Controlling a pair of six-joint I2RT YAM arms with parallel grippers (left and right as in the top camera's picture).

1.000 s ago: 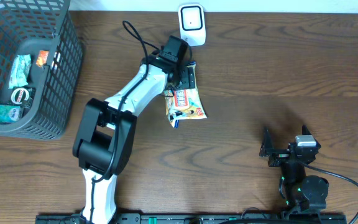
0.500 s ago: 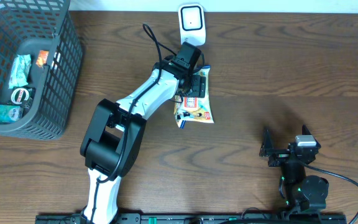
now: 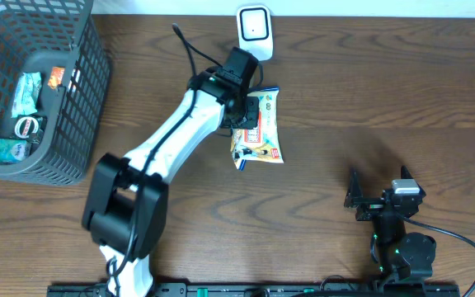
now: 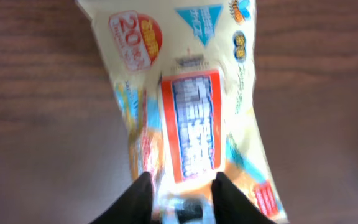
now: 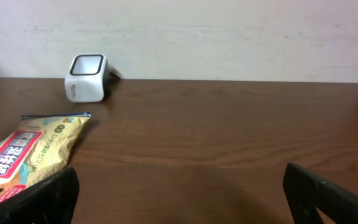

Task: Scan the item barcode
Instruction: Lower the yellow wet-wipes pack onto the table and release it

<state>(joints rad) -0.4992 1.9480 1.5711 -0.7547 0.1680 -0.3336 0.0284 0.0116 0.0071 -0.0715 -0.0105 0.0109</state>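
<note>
- Dark wood-grain table (image 3: 402, 99) fills the workspace, with a pale wall behind its far edge.
- On it, the snack packet (image 3: 259, 130) lies flat, printed face up, just short of the white scanner (image 3: 254, 26) at the far edge. No barcode shows on this face, so it is probably underneath.
- The packet looks light, soft and crinkly. A film bag like this will sag and twist if lifted by one end, and its glossy skin may slip.
- The best hold is likely on a sealed end seam, where the film is flat and nothing inside gets crushed.
- The left gripper (image 4: 182, 182) stands over the packet, its fingers close together above the film. In the blurred wrist view the fingers look to be above the packet, not pinching it.
- The right gripper (image 5: 180, 173) rests well apart near the front of the table, jaws spread wide and holding nothing.
- Bare wood lies to the right of the packet and in front of it, giving room to lift and turn.
- The wire basket (image 3: 89, 107) of other goods sits well off to the left, and the scanner's closeness is the main limit.
</note>
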